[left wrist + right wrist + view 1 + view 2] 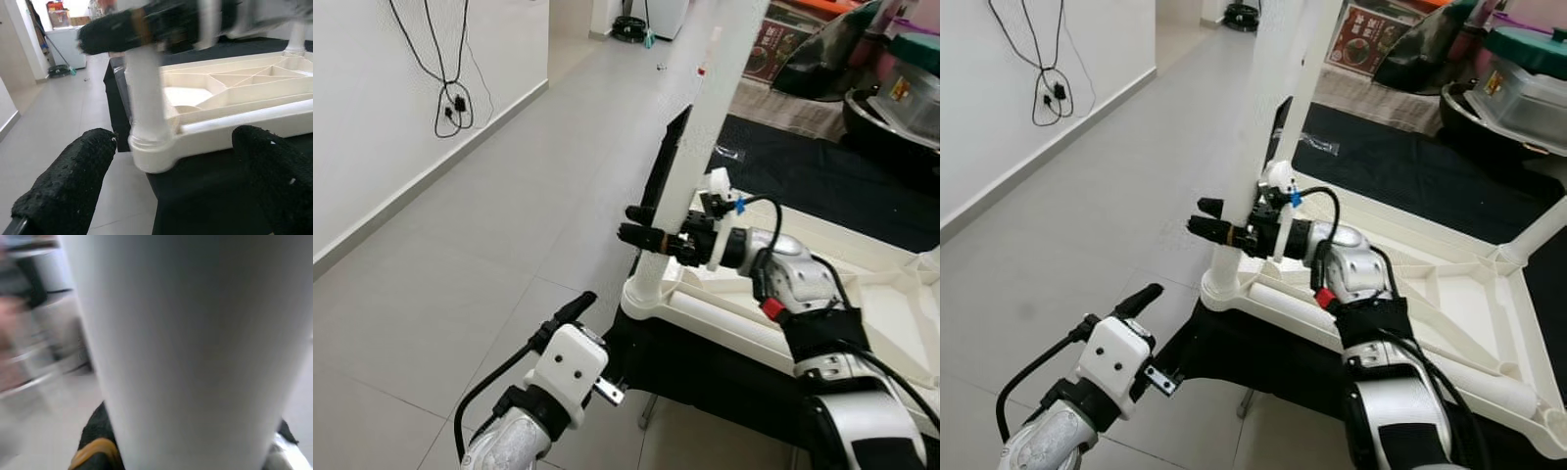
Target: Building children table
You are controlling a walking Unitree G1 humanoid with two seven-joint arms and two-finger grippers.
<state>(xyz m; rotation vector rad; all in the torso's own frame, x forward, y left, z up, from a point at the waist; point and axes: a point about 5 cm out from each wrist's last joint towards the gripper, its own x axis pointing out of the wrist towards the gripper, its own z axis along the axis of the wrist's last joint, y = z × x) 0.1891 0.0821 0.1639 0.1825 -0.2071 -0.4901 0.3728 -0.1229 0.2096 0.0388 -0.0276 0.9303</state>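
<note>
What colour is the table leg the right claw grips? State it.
White, like the tabletop; the table leg shows best in the left eye view, right claw around it.

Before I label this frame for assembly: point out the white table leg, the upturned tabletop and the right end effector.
white table leg (705, 147), left eye view, mid shaft
upturned tabletop (1489, 387), right eye view, rim
right end effector (1219, 228), right eye view, between fingertips
</note>
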